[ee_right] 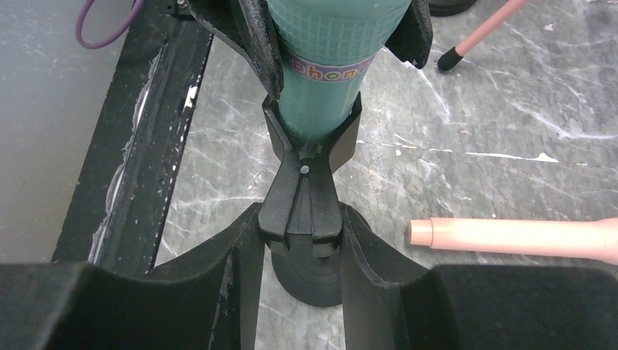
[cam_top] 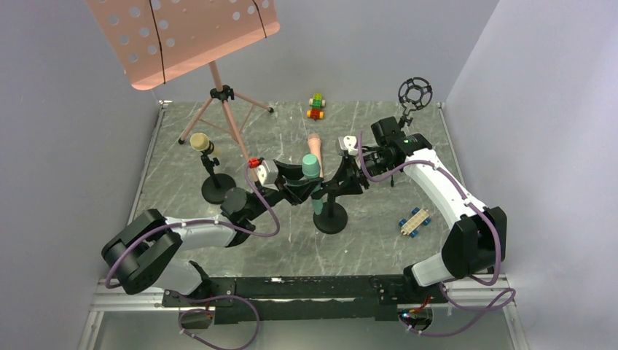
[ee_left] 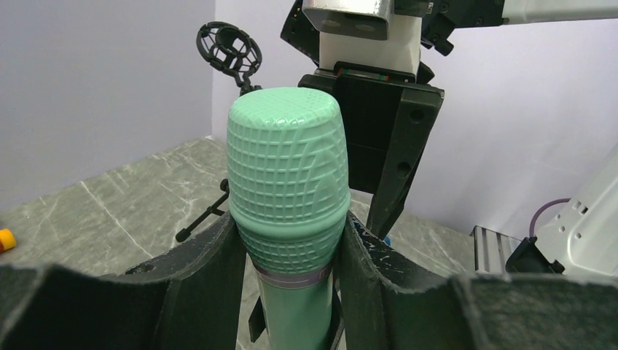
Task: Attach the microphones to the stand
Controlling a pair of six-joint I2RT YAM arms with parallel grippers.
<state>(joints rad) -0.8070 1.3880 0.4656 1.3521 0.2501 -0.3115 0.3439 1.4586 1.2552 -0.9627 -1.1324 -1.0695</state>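
The teal-green microphone (cam_top: 311, 166) (ee_left: 288, 175) stands upright with its tail in the clip (ee_right: 310, 146) of a black round-based stand (cam_top: 330, 217). My left gripper (cam_top: 303, 184) (ee_left: 291, 273) is shut on it just below the head. My right gripper (cam_top: 338, 181) (ee_right: 300, 233) comes in from the other side and is shut on the stand's clip below the microphone (ee_right: 331, 58). The pale yellow microphone (cam_top: 200, 142) sits in a second stand (cam_top: 218, 188) at the left. The salmon pink microphone (cam_top: 315, 142) (ee_right: 510, 237) lies flat on the table behind the teal one.
A pink music stand (cam_top: 182, 36) on a tripod rises at the back left. Toy-brick cars lie at the back (cam_top: 316, 106) and the right (cam_top: 414, 221). A black shock mount (cam_top: 415, 93) (ee_left: 229, 47) stands at the back right. Walls enclose the table.
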